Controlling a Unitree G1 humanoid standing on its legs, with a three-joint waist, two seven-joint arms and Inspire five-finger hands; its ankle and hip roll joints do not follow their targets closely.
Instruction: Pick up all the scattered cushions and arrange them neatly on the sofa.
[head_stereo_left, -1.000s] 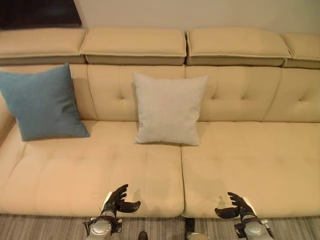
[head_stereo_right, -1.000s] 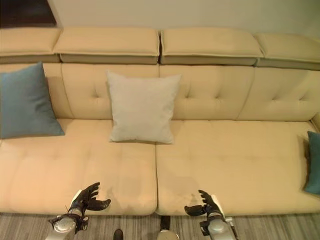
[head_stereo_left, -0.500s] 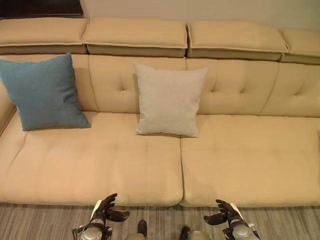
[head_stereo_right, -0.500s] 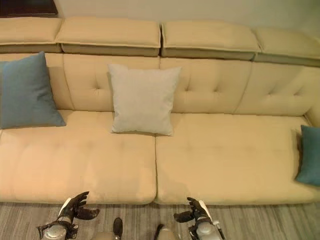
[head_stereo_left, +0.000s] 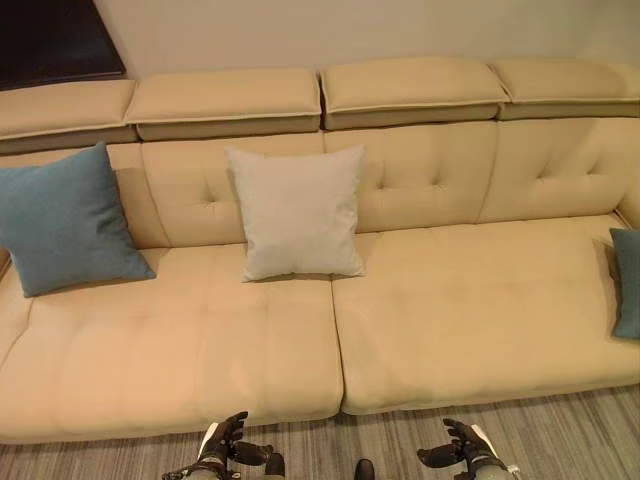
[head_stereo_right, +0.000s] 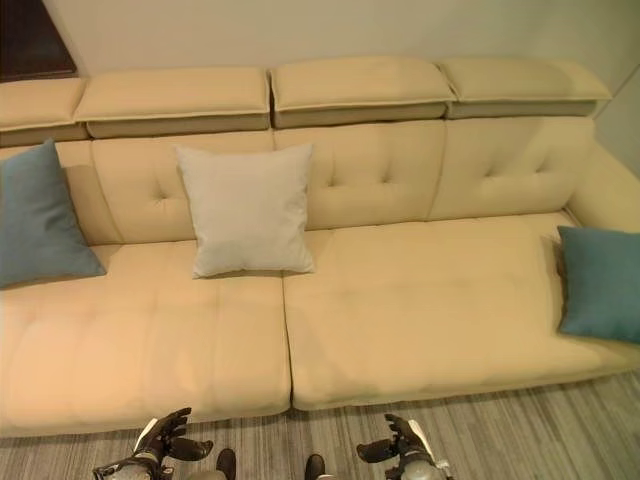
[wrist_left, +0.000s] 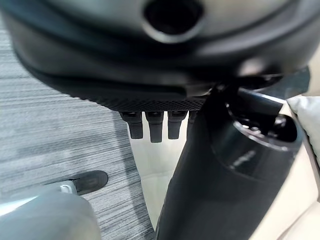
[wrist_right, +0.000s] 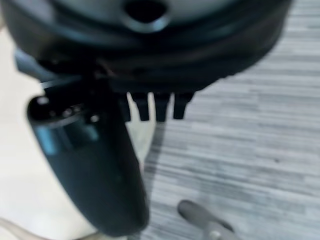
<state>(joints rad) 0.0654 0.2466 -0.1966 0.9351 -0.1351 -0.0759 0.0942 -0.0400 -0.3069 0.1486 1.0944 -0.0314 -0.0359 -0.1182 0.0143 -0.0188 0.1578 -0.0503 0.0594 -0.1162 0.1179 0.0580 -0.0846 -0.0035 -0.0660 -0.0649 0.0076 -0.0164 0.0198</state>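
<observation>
Three cushions are counted on one long beige sofa (head_stereo_right: 420, 300). At the far left, a blue cushion (head_stereo_left: 68, 222) is stood on the seat and leaned against the backrest, tilted slightly. Further right, a grey cushion (head_stereo_left: 298, 212) is propped upright against the backrest, just left of the seam between the two seat pads; both appear placed so that the backrest keeps them standing. At the far right end, a second blue cushion (head_stereo_right: 600, 282) is seen resting near the armrest, seemingly leaning toward it rather than against the backrest, so it may be judged the one least neatly set. No cushion is seen on the strip of grey floor (head_stereo_right: 500, 430) before the sofa.

Two hands are counted, both held low over the floor, well apart from every cushion. The left hand (head_stereo_left: 226, 448) is carried empty, its fingers (wrist_left: 150, 127) relaxed and apart, thumb spread. The right hand (head_stereo_right: 398, 445) is likewise empty, fingers (wrist_right: 161, 107) loosely extended with nothing between them. Both are probably kept low and free because nothing is being grasped at present.
</observation>
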